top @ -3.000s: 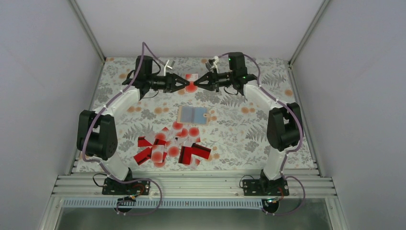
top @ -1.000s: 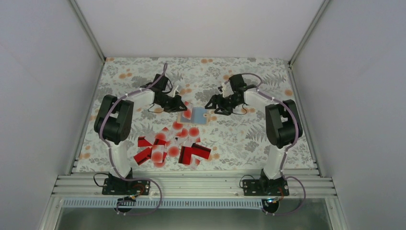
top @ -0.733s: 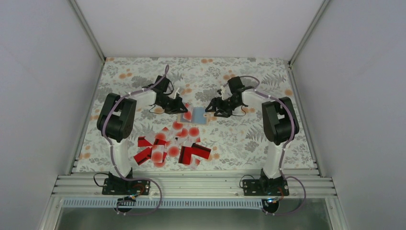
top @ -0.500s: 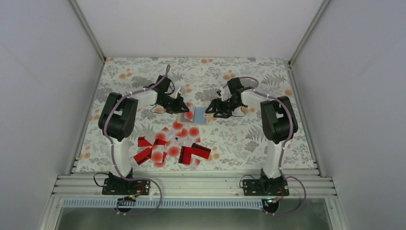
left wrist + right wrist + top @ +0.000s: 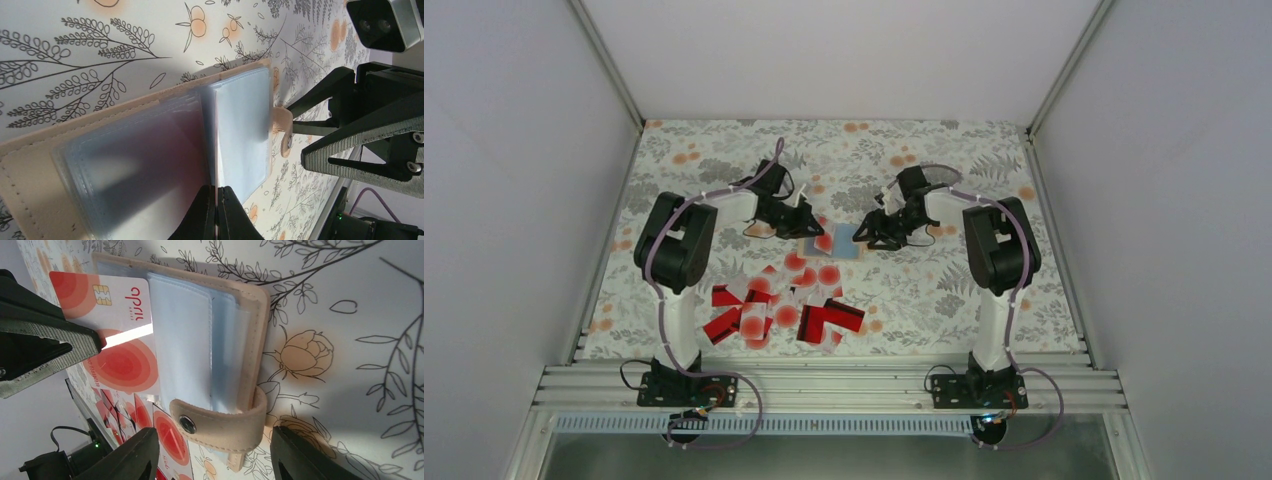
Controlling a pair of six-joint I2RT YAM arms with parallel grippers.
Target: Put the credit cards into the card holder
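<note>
- Left fingers (image 5: 210,220): pinched shut on one white, red-dotted card (image 5: 115,340), gripped at its far end, with the leading edge at the open holder (image 5: 182,330).
- Right fingers (image 5: 867,234): spread wide with nothing gripped, set either side of the strap (image 5: 220,427) end of the holder. Cannot tell whether touching it.
- Holder open on the desk (image 5: 350,340) between the two arms, blue-grey face up. Remaining cards (image 5: 774,305) in a loose heap nearer the bases, the nearest right beside it.
- Card edge level with the mouth of a clear sleeve (image 5: 150,150). Cannot tell whether inside, on top, or under a leaf.
- Risk of a missed slot: limp, barely gaping sleeve mouth, so the edge likely to ride over the plastic or slip between leaves instead.
- Risk of the holder skidding toward the right arm: probably light, on a smooth desk, apparently unpinned, so a push would be spent on sliding instead of seating.
- Risk of skew and jamming: grip at one end only, so any snag at a corner likely to pivot the card in the pinch.
- Risk of contact between the two sets of fingers: already near one another across the holder, with the strap loop there to snag.
</note>
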